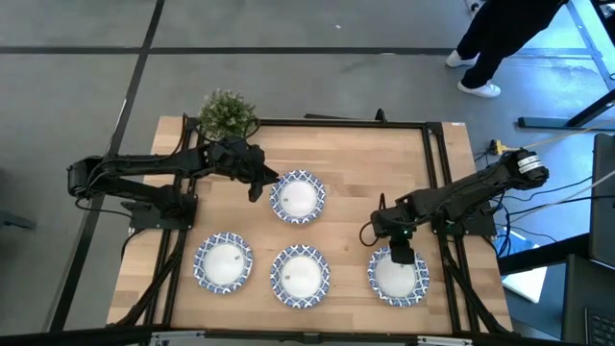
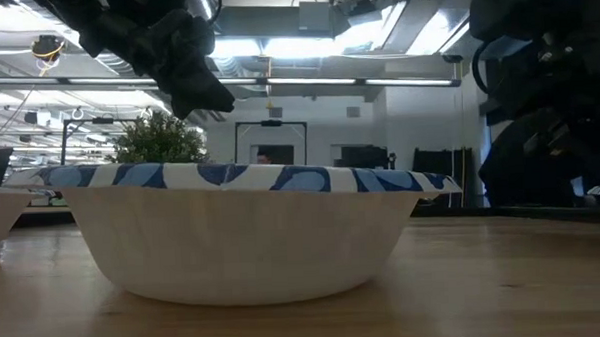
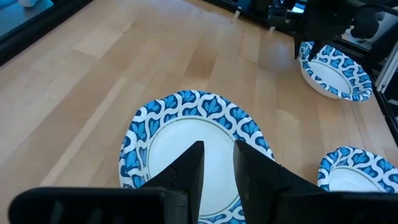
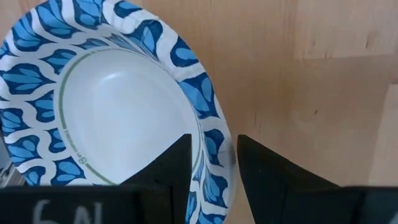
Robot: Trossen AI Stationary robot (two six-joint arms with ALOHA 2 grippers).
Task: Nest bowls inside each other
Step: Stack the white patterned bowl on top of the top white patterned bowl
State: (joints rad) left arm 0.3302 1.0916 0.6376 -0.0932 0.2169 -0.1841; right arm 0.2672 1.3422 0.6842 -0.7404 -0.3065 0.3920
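Four blue-and-white rimmed bowls sit base-down on the wooden table: a far one (image 1: 298, 197), a near left one (image 1: 224, 261), a near middle one (image 1: 300, 274) and a near right one (image 1: 398, 277). My left gripper (image 1: 258, 183) is open. It hovers over the left rim of the far bowl (image 3: 193, 140), and in the low view the left gripper (image 2: 192, 77) is up in the air. My right gripper (image 4: 214, 158) is open at the far rim of the near right bowl (image 4: 118, 106), one finger on each side of the rim. My right gripper comes from above at the far rim (image 4: 211, 134) of the near right bowl, one finger (image 4: 177, 158) inside the bowl and one finger (image 4: 255, 162) outside. I cannot tell whether either finger touches the rim. The bowl sits flat on the table.
A small green potted plant (image 1: 228, 113) stands at the table's far left corner, close behind my left arm. A black frame (image 1: 432, 144) runs along the table's edges. Bare wood lies between the far bowl and the right arm. A person's legs (image 1: 495, 43) show beyond the far right corner.
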